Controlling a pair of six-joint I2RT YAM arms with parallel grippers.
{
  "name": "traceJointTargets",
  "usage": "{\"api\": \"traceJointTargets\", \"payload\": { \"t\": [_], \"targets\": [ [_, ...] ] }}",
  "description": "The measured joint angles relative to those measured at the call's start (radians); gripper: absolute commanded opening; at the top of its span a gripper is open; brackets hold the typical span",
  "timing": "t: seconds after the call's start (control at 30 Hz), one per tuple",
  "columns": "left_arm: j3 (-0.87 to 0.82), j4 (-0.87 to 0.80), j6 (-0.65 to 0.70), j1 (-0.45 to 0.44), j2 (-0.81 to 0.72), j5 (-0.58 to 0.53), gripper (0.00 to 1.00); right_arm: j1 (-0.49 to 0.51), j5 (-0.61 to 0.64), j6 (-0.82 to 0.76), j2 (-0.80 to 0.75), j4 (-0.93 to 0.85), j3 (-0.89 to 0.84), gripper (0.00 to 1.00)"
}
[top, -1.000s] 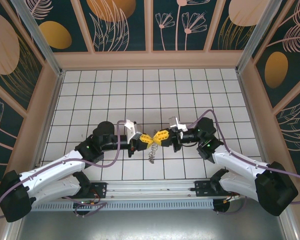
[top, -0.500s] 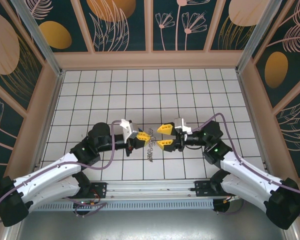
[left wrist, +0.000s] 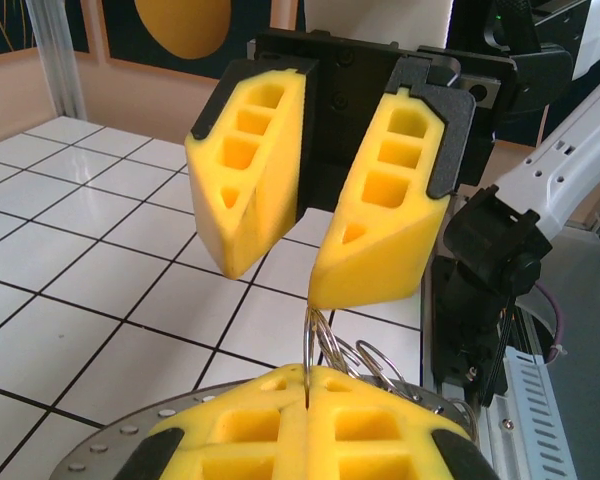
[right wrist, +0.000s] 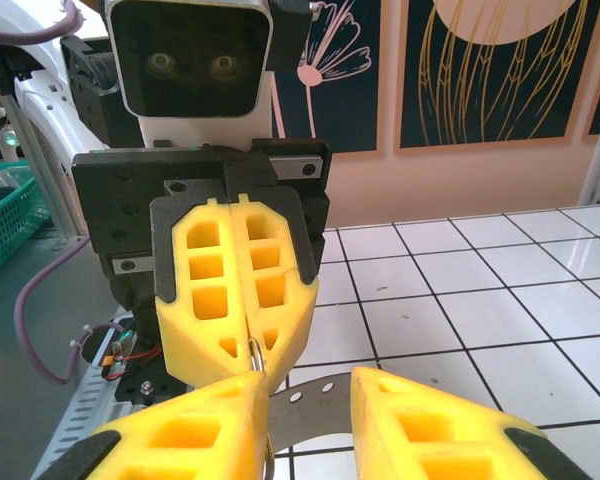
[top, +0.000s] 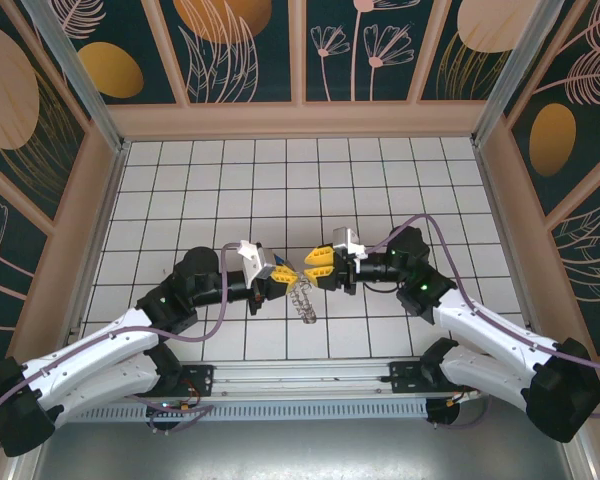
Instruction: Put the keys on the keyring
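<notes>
1. The left gripper (left wrist: 307,380) has its 2 yellow pads (left wrist: 242,425) pressed flat together with no gap. They pinch a thin wire loop of the keyring (top: 301,298). The loop stands up just past the pad tips, and further loops bunch to 1 side of them. In the overhead view the rest of the bundle hangs below the tips.

2. The right gripper (right wrist: 308,395) has its 2 fingers (left wrist: 255,170) standing apart, and they hold nothing. It faces the left gripper tip to tip. 1 fingertip sits at the top of the pinched loop, touching it or just short of it; the views do not settle which.

3. The keys cannot be told apart from the hanging wire.

4. The step in hand, as judged, is taking hold of the ring from the opposite side.
- Centre the loop between the open fingers before closing.
- Close slowly.
- Hold the left pinch firm so the wire neither twists nor slips out.
- Do not pull until both grips are set.
</notes>
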Motion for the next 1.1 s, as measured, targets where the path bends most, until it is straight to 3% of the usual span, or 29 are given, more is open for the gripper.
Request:
{"api": "traceJointTargets", "payload": {
  "t": [0.53,0.77,1.0,1.1],
  "targets": [
    [0.000,-0.023,0.000,-0.003,0.000,0.001,0.00,0.031,-0.032,-0.046,0.036,-0.062,0.015,0.19],
    [0.000,-0.035,0.000,-0.003,0.000,-0.001,0.00,0.042,-0.039,-0.067,0.045,-0.082,0.022,0.00],
    [0.000,-0.043,0.000,-0.003,0.000,-0.016,0.00,0.048,-0.026,-0.096,0.047,-0.133,0.043,0.00],
    [0.000,-0.061,0.000,-0.003,-0.006,-0.026,0.05,0.063,-0.009,-0.132,0.061,-0.188,0.074,0.00]
  ]
}}
